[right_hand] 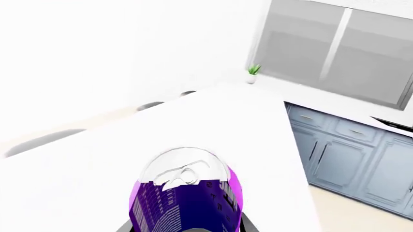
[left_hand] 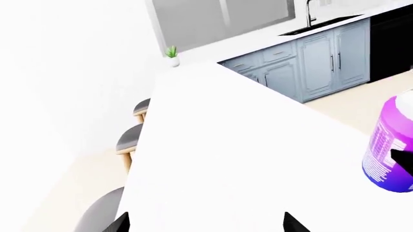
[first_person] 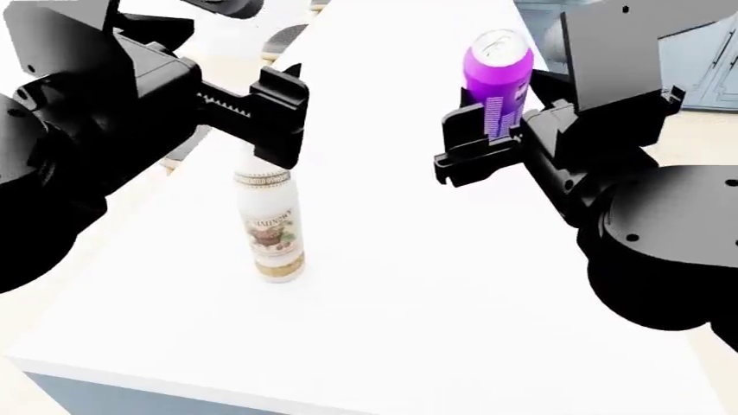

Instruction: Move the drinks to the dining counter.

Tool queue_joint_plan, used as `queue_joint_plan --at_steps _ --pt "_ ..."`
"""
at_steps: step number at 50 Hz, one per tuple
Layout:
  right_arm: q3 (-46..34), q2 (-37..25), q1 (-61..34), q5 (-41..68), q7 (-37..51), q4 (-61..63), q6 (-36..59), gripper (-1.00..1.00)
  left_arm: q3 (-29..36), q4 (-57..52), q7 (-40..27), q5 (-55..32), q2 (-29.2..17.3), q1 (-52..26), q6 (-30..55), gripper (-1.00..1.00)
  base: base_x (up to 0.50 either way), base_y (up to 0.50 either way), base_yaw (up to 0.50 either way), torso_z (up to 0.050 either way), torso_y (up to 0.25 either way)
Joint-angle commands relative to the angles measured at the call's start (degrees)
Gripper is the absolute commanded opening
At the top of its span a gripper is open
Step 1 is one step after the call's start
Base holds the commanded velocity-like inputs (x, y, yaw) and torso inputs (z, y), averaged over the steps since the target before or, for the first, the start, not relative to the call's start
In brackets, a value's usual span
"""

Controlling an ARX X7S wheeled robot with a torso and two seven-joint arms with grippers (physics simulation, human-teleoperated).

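Note:
The white bottle with a beige-brown label [first_person: 271,229] stands upright on the dining counter's white top [first_person: 392,294]. My left gripper [first_person: 276,112] is open just above the bottle and hides its neck. In the left wrist view its fingertips [left_hand: 123,223] are wide apart over the bare counter [left_hand: 226,145], with nothing between them. My right gripper [first_person: 485,143] is shut on the purple can [first_person: 499,69] and holds it over the counter's right side. The can also shows in the left wrist view [left_hand: 390,145] and, between the jaws, in the right wrist view [right_hand: 184,198].
Grey round stools [left_hand: 129,137] line the counter's left side. Blue-grey cabinets [left_hand: 322,63] with a sink tap [left_hand: 310,14] and a black appliance [left_hand: 393,43] stand beyond the far end. A small potted plant [right_hand: 253,72] sits by the window.

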State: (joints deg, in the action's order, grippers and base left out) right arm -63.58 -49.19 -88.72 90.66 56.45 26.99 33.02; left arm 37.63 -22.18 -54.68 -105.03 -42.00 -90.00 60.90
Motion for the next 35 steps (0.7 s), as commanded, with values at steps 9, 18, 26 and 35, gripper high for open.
queue_joint_plan --at_steps 9,18,26,35 --pt "-0.3 0.8 10.6 -4.5 -1.0 -0.1 -8.1 -1.0 -2.3 -3.7 -5.2 -7.6 -1.0 -4.8 -2.3 1.0 0.0 0.0 0.0 0.0 0.0" --pt "-1.1 3.4 14.4 -6.4 -4.5 -3.7 -11.2 -1.0 -2.4 -5.0 -6.7 -9.5 -0.6 -6.3 -2.9 1.0 0.0 0.0 0.0 0.0 0.0" --pt "-1.7 5.1 16.9 -6.3 -7.2 -6.4 -12.5 -1.0 -2.2 -5.1 -6.2 -9.0 -0.5 -5.9 -3.0 1.0 0.0 0.0 0.0 0.001 0.0" --pt "-2.7 6.8 18.4 -5.3 -8.8 -8.8 -12.3 -1.0 -1.8 -5.1 -6.1 -9.0 -0.2 -6.2 -3.0 1.0 0.0 0.0 0.0 0.0 0.001"
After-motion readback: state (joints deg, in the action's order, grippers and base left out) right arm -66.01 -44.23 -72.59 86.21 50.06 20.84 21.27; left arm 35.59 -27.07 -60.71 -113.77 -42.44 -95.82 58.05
